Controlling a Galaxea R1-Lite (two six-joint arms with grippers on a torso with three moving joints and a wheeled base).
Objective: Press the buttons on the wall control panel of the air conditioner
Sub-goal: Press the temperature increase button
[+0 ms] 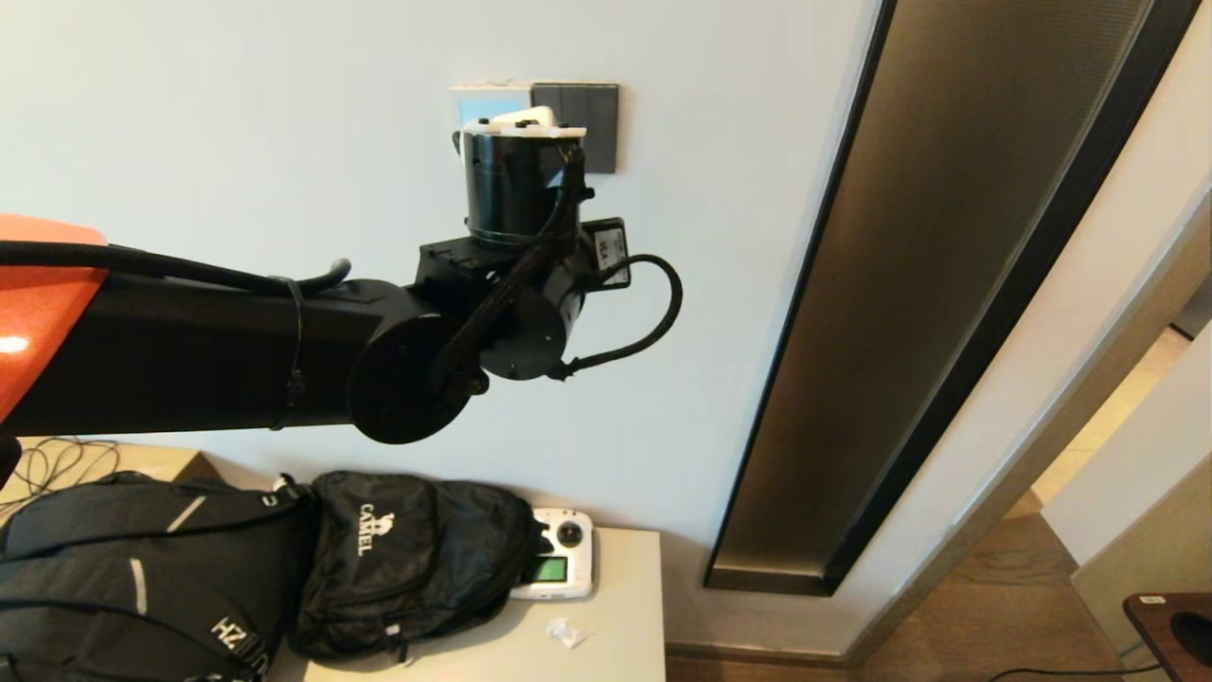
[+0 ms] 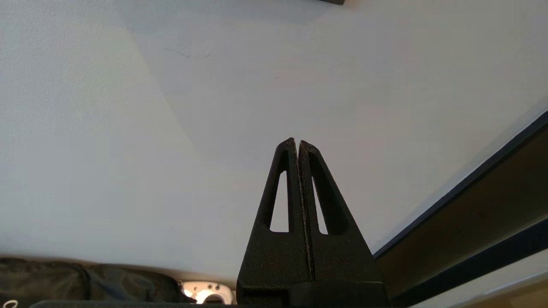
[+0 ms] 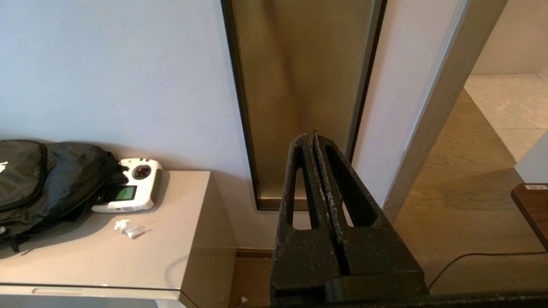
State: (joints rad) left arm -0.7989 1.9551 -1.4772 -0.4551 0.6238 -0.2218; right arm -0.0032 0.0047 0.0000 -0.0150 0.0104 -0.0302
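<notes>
The wall control panel is a light blue plate (image 1: 485,100) joined to a dark grey plate (image 1: 589,114) on the white wall. My left arm is raised in front of it, and its wrist (image 1: 516,180) covers the lower part of the light plate and hides the fingers in the head view. In the left wrist view my left gripper (image 2: 296,140) is shut and empty, tips close to bare wall, with a dark panel corner (image 2: 332,1) at the frame's edge. My right gripper (image 3: 311,136) is shut and empty, held low, out of the head view.
Below the panel a beige cabinet (image 1: 625,616) holds two black backpacks (image 1: 407,559), a white remote controller (image 1: 559,566) and a scrap of paper (image 1: 566,633). A tall dark-framed glass panel (image 1: 947,284) stands to the right. A dark wooden table corner (image 1: 1174,630) is at the lower right.
</notes>
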